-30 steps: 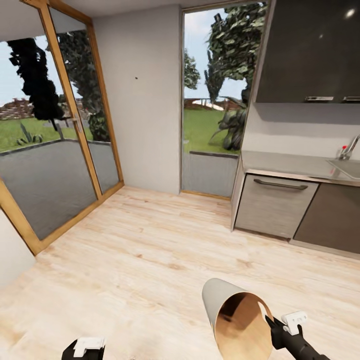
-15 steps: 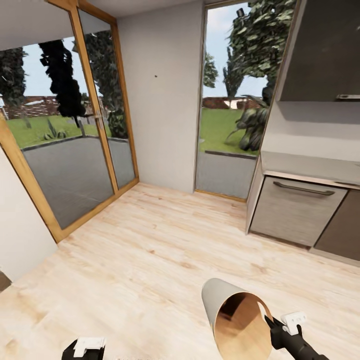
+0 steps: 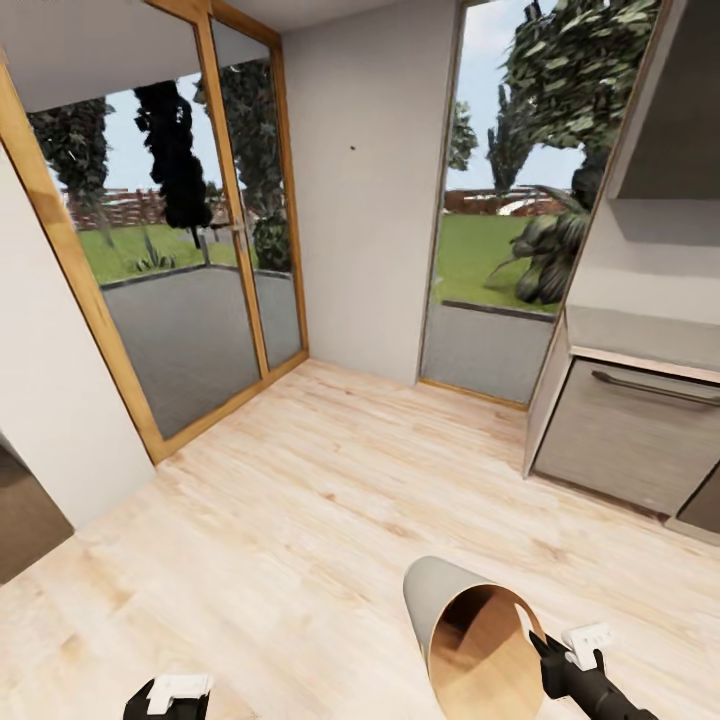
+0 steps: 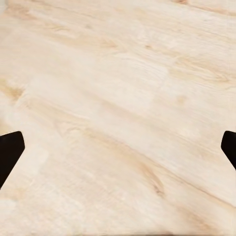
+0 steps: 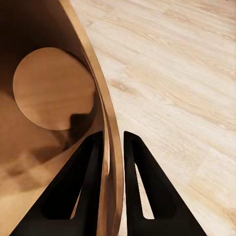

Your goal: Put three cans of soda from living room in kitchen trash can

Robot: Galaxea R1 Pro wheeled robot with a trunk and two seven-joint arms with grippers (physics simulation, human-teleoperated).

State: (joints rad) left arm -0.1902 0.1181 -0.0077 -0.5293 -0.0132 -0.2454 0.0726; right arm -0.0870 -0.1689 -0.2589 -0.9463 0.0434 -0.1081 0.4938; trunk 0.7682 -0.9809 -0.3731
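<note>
Bin [image 3: 470, 640] held tipped on its side above the wood floor [image 3: 300, 500], rim wall pinched between the narrowed right hand [image 5: 113, 147] fingers, left hand [image 4: 118, 152] spread wide, nothing held

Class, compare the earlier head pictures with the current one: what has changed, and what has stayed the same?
The camera has swung left: the glass doors and counter slid rightward in view, and the sink left the frame. That is the view turning, not things moving. The right end effector stays clamped on the bin rim, held tilted; the left end effector stays open.
</note>
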